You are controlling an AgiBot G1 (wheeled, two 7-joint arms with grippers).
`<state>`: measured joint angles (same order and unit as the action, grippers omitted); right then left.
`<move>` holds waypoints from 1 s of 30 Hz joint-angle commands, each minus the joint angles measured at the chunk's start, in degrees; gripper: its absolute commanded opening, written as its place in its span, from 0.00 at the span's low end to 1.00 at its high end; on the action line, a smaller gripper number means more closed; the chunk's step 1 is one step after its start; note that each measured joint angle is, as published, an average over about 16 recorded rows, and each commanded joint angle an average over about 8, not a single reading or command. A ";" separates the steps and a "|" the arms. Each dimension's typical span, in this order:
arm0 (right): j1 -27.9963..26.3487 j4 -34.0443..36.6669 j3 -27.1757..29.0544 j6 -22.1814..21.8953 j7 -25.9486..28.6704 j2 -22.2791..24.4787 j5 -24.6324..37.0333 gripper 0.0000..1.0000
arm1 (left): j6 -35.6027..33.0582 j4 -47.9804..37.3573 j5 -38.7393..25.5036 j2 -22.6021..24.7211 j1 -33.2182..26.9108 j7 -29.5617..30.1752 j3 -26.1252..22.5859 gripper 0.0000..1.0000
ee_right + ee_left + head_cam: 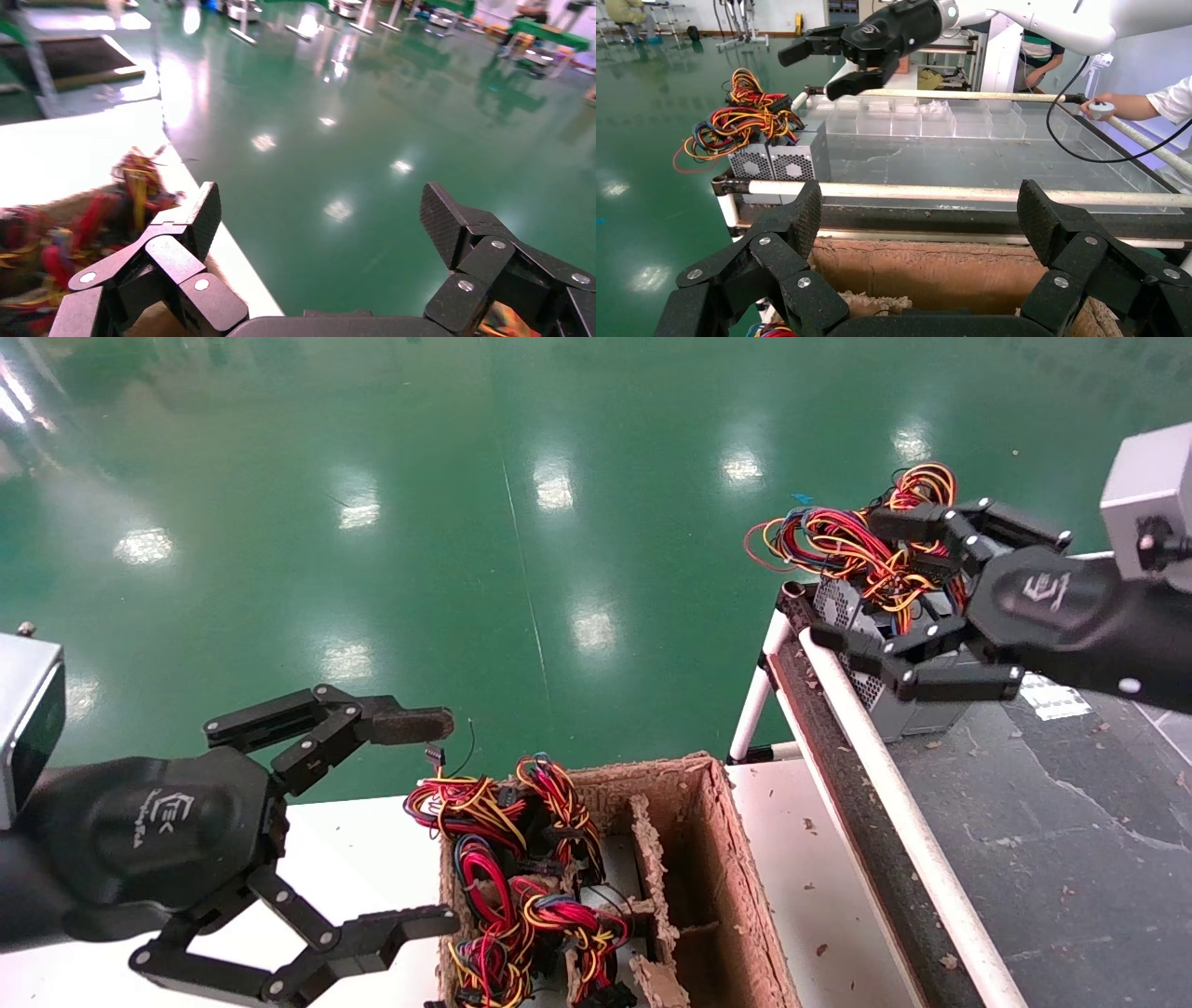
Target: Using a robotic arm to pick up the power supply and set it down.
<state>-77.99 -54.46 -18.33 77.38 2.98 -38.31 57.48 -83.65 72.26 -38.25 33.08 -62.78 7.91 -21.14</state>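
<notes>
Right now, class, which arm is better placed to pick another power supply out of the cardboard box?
Left: the left gripper hangs open beside the cardboard box; the right gripper is over the conveyor.

Power supply (880, 658) is sitting at the far left corner of the raised counter (1052, 822) on the right, just behind the rail (894, 812) along its left edge; wire bundle (838, 542) is piling on top of it. Right gripper (885, 598) is hanging spread over that unit, not gripping it. Cardboard box (736, 877) is sitting on the lower counter (363, 859), left of the rail, with more wired units (521, 868) packed in its left compartments. Left gripper (419, 822) is hovering spread left of the box.
</notes>
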 commanded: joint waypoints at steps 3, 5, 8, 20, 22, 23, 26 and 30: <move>2.39 -2.78 0.34 1.21 1.13 0.48 -2.27 1.00 | 0.00 0.00 0.00 0.00 0.00 0.00 0.00 1.00; 3.56 -4.14 0.50 1.80 1.68 0.71 -3.39 1.00 | 0.00 0.00 0.00 0.00 0.00 0.00 0.00 1.00; 5.33 -6.21 0.75 2.70 2.52 1.07 -5.07 1.00 | 0.00 0.00 0.00 0.00 0.00 0.00 0.00 1.00; 12.41 -14.45 1.75 6.28 5.88 2.49 -11.81 1.00 | 0.00 0.00 0.01 0.00 0.00 0.00 -0.01 1.00; 13.61 -15.84 1.92 6.89 6.44 2.73 -12.95 1.00 | 0.00 0.00 0.01 0.00 0.00 -0.01 -0.01 1.00; 14.18 -16.51 2.00 7.18 6.71 2.84 -13.49 1.00 | 0.00 0.00 0.01 0.00 0.00 -0.01 -0.01 1.00; 15.62 -18.19 2.20 7.90 7.40 3.13 -14.85 1.00 | 0.01 0.00 0.01 0.00 0.00 -0.01 -0.01 1.00; 17.06 -19.87 2.41 8.62 7.99 3.42 -16.22 1.00 | 0.01 -0.01 0.01 -0.01 0.01 -0.01 -0.01 1.00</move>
<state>-61.40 -73.76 -15.98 85.77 10.74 -34.97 41.68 -83.64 72.25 -38.23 33.07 -62.78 7.90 -21.15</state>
